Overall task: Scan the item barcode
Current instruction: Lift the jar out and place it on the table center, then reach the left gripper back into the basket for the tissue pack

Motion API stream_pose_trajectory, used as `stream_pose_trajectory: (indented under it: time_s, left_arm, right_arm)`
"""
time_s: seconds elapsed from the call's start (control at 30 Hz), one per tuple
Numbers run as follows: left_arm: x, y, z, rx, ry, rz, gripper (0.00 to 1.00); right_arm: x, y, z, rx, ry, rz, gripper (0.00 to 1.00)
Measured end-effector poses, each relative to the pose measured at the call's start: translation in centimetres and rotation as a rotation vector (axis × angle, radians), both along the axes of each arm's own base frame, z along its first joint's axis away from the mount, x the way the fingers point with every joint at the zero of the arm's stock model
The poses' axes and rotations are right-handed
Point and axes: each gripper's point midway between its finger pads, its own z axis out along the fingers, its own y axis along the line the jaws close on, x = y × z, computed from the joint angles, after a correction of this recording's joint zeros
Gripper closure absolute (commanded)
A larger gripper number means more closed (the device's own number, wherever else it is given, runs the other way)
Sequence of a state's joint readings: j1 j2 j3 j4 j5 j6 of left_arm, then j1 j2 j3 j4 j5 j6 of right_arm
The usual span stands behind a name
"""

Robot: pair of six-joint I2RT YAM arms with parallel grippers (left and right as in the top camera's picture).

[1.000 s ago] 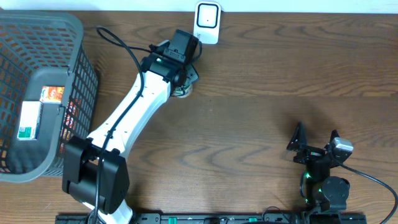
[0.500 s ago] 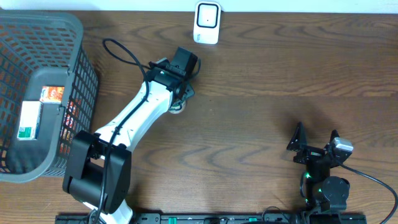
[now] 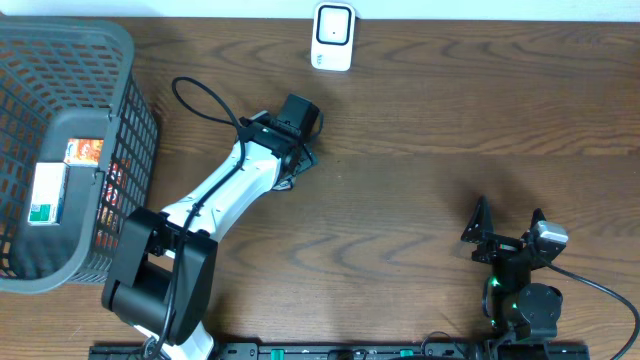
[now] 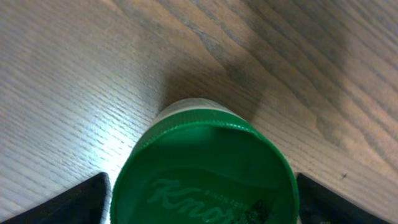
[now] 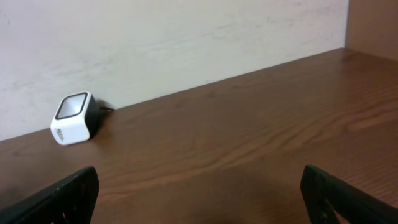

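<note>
1. The jar point(image 4: 205, 180), green-lidded, is standing on the desk point(image 3: 420, 180), near the scanner point(image 3: 332, 36) but apart from it, towards the front and a little to its left; in the overhead view the left arm point(image 3: 225, 190) is covering nearly all of it.
2. The left fingers point(image 4: 81, 200) are flanking the jar's lid, one on each side, spread wide; the lid is filling almost the whole gap between them; whether they are pressing on it or standing just clear, I cannot tell.
3. The right fingers point(image 5: 68, 193) are standing wide apart and holding nothing; they are sitting at the front right of the desk, well apart from the jar, and facing the back wall to the right of the scanner.
4. The scanner is sitting at the back edge of the desk, by the wall.
5. The basket point(image 3: 135, 110) is sitting at the left end of the desk, holding boxes point(image 3: 50, 190).
</note>
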State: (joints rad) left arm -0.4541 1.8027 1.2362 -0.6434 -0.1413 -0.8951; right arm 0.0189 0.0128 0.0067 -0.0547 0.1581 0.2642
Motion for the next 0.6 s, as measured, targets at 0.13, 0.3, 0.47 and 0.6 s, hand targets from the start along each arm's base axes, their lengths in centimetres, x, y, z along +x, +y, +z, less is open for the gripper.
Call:
stream_pose_trajectory:
  time_s: [0.13, 0.3, 0.47, 0.6]
  left_arm:
    - [0.9, 0.4, 2.9, -0.008, -0.06, -0.039, 0.01]
    - [2.9, 2.6, 16.7, -0.054, -0.366, -0.095, 0.0]
    - [-0.5, 11.3, 33.5, -0.016, -0.764, 0.026, 0.0]
    - [-6.4, 21.2, 37.0, 0.132, -0.821, 0.293, 0.0]
  right_arm:
    - [0.0, 0.0, 0.0, 0.0, 0.0, 0.0, 0.01]
    - [0.0, 0.0, 0.0, 0.0, 0.0, 0.0, 0.01]
    - [0.0, 0.0, 0.0, 0.0, 0.0, 0.0, 0.01]
    - [0.0, 0.0, 0.0, 0.0, 0.0, 0.0, 0.01]
